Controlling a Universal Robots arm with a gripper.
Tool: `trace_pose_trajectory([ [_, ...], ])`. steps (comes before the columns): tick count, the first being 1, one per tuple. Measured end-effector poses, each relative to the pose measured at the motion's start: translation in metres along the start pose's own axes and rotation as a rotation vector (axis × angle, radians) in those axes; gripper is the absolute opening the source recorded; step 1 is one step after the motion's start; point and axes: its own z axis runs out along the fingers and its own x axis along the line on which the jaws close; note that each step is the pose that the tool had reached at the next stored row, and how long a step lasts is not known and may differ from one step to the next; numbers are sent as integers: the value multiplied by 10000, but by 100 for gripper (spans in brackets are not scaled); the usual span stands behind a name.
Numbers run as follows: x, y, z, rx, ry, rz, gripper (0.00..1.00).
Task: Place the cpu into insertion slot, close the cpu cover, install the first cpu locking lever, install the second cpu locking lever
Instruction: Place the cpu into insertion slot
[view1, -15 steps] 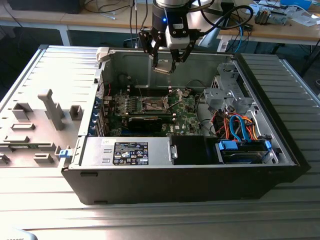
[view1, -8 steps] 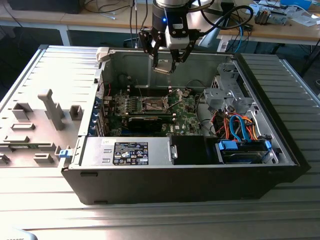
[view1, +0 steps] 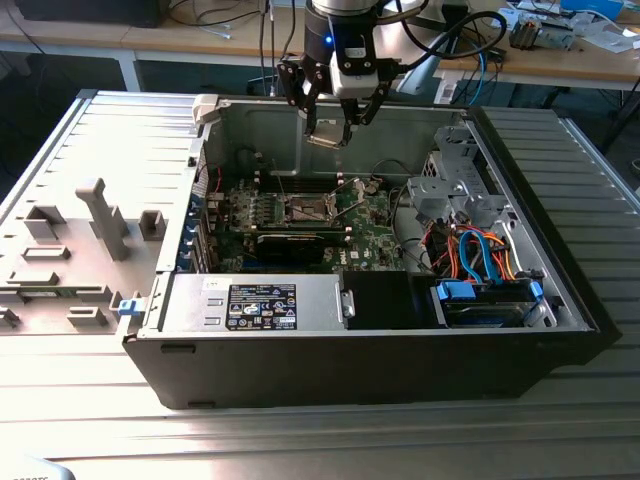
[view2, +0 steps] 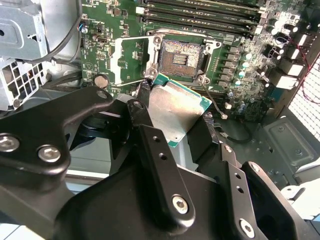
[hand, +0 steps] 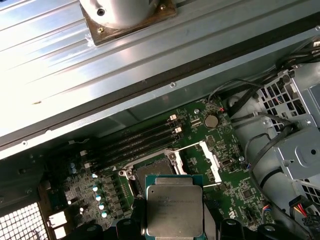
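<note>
My gripper (view1: 329, 130) hangs above the open computer case, shut on the cpu (view1: 327, 137), a flat square chip with a silvery top and green edge. In both wrist views the cpu (view2: 175, 107) (hand: 174, 210) sits between the black fingers (view2: 145, 100), held in the air above the green motherboard (view2: 235, 30). The insertion slot (view2: 181, 57) (view1: 305, 208) lies bare with its dark centre showing; in the first wrist view the insertion slot (hand: 146, 172) is partly hidden behind the chip. The cpu cover (view2: 127, 60) (hand: 207, 162) stands flipped open beside the slot.
Memory slots (hand: 135, 142) run along one side of the socket. A long black card (view1: 290, 241) crosses the board, with the power supply (view1: 265, 305) in front. A metal drive cage (view1: 450, 190) and orange and blue cables (view1: 480, 255) fill the exterior view's right. Grey fixtures (view1: 100, 215) stand outside the case.
</note>
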Motion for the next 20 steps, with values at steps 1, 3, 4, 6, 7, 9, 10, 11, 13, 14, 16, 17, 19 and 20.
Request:
trace_pose_trajectory([
  [1,0,0,0,0,-1,6,54],
  [3,0,0,0,-1,-1,20,54],
  [4,0,0,1,-1,-2,28,54],
  [6,0,0,1,-1,-4,46,54],
  [7,0,0,1,-1,-4,50,54],
  [9,0,0,1,-1,-5,62,54],
  [10,0,0,1,-2,-6,68,54],
  [11,0,0,1,-1,-6,73,54],
  [13,0,0,1,-2,-7,85,54],
  [14,0,0,1,-2,-8,92,54],
  [16,0,0,2,-2,-9,106,54],
  [17,0,0,2,-2,-9,110,54],
  [19,0,0,2,-2,-11,126,54],
  [20,0,0,2,-3,-11,132,54],
])
